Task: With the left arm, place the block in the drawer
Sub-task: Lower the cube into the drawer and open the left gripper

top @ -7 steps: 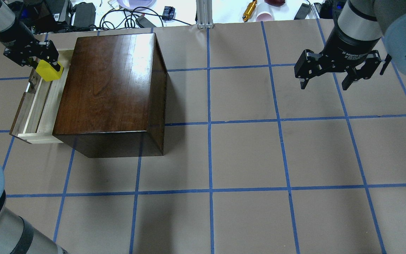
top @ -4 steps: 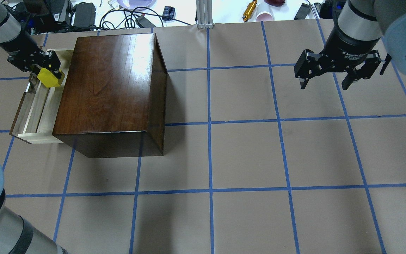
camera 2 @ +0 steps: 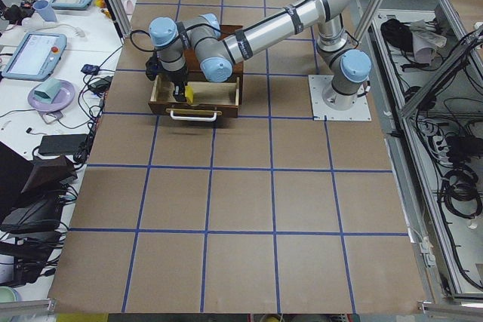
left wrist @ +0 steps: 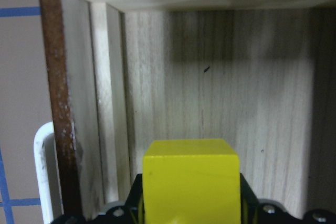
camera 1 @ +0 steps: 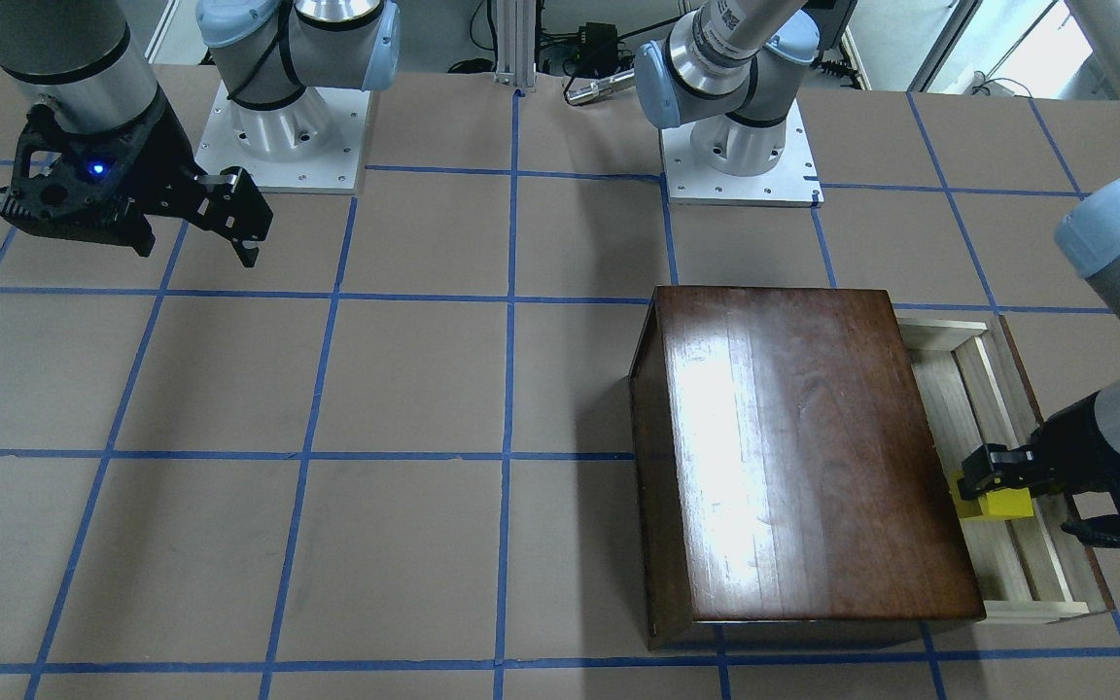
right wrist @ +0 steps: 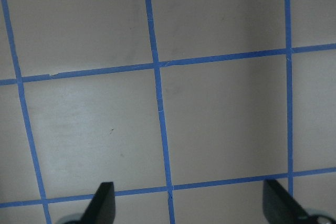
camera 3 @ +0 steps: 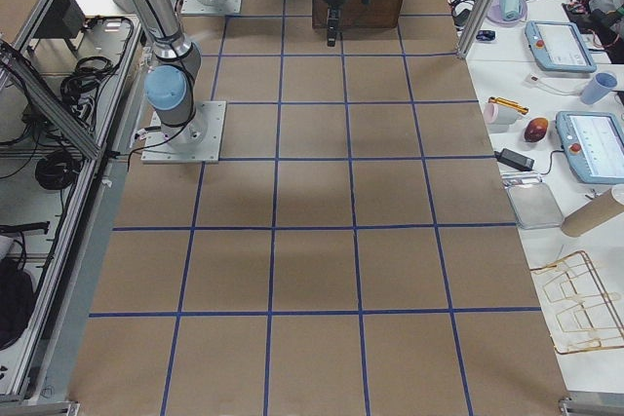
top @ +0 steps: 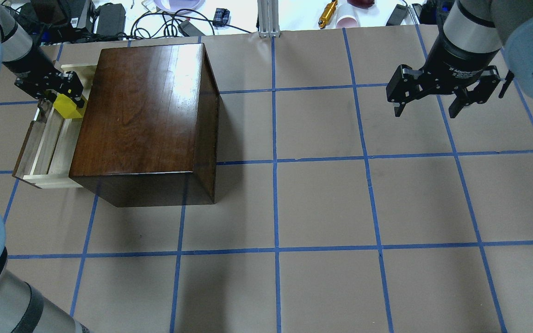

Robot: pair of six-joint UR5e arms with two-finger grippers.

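The yellow block (top: 68, 107) is held in my left gripper (top: 63, 100), whose fingers are shut on it. It hangs low over the pale floor of the open drawer (top: 44, 143), near the middle of the drawer's length and close to the dark box. In the left wrist view the block (left wrist: 191, 179) fills the bottom centre, with the drawer floor (left wrist: 210, 77) beyond it. The front-facing view shows the block (camera 1: 997, 504) and left gripper (camera 1: 993, 486) between the drawer (camera 1: 1002, 569) walls. I cannot tell whether the block touches the floor. My right gripper (top: 426, 113) hangs open, far away.
The glossy dark-brown box casing (top: 141, 120) stands right beside the drawer. The drawer's dark front panel (left wrist: 55, 103) carries a white handle (left wrist: 42, 171). Cables, tablets and cups (top: 347, 21) lie beyond the table's far edge. Brown paper with blue tape lines (top: 275, 162) covers the table.
My left gripper has come down with the block, from above the drawer's middle to low between its walls. The right arm has not moved.
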